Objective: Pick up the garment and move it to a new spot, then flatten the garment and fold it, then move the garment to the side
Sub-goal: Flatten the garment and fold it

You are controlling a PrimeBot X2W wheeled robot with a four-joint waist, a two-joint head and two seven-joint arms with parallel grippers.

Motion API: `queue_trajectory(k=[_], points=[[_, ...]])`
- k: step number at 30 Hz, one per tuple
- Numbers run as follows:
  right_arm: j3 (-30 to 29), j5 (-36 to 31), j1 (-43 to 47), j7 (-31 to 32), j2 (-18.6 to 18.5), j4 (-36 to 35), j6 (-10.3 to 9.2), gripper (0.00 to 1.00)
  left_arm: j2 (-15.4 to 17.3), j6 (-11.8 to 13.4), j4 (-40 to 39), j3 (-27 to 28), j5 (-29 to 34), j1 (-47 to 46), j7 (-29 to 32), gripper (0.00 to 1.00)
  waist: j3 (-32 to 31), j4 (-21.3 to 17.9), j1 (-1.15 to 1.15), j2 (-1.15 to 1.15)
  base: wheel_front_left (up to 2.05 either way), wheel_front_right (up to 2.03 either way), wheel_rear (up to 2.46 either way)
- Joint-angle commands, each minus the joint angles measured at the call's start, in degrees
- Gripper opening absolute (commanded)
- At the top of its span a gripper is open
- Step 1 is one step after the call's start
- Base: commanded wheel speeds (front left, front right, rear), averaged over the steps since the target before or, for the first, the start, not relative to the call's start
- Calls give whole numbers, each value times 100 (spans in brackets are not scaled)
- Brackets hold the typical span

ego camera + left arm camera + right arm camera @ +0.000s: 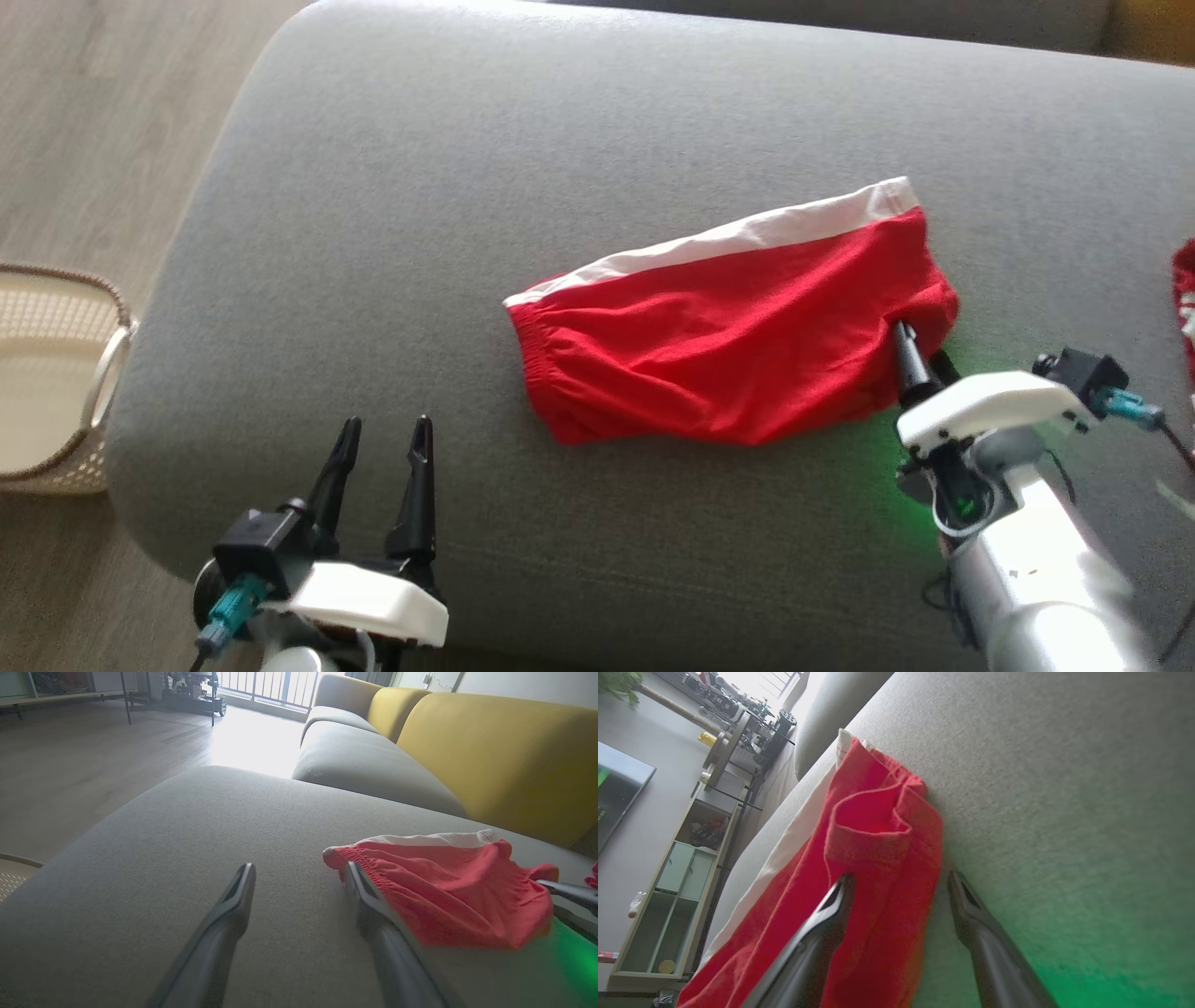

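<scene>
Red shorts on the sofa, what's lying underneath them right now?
The red shorts lie on the grey seat cushion, which shows all around them. The open right gripper straddles their edge, one finger over the cloth. Whether anything lies beneath the fabric is hidden.

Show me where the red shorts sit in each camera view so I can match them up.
Head view: shorts right of centre, on the grey cushion.
Left wrist view: shorts at right, middle height.
Right wrist view: shorts left of centre, running to the bottom edge.
Shared landmark: the white waistband along one long edge.
</scene>
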Motion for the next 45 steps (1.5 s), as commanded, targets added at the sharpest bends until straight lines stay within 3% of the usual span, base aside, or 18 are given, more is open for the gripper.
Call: queue_trajectory(k=[1, 9, 19, 20, 21, 33, 39, 45], points=[[164, 186, -287, 50, 32, 79, -1, 100, -7, 39, -173, 124, -21, -299, -30, 100, 76, 136, 0, 0, 0, 0, 0], [186, 658, -798, -69, 32, 746, -1, 100, -7, 70, -188, 97, -46, -347, -30, 100, 191, 352, 0, 0, 0, 0, 0], [277, 777, -1059, -185, 32, 1150, -1, 100, -7, 90, -184, 66, -66, -389, -30, 100, 246, 402, 0, 0, 0, 0, 0], [290, 793, -1076, -190, 32, 1179, -1, 34, -7, 92, -181, 63, -66, -395, -30, 100, 242, 401, 0, 0, 0, 0, 0], [295, 812, -1090, -231, 32, 1185, -1, 0, -7, 93, -179, 61, -65, -399, -30, 100, 235, 399, 0, 0, 0, 0, 0], [44, 793, -876, -730, -74, 1133, -1, 0, -7, 109, -137, 147, -61, -272, -30, 100, -80, 129, 0, 0, 0, 0, 0], [-962, 351, -459, -743, -185, 930, -1, 0, -7, 117, -117, 144, -83, -170, -30, 100, -328, -35, 0, 0, 0, 0, 0], [-1803, -749, -98, -744, -43, 574, -1, 0, -7, 110, -94, 144, -89, -75, -30, 100, -485, -118, 0, 0, 0, 0, 0]])
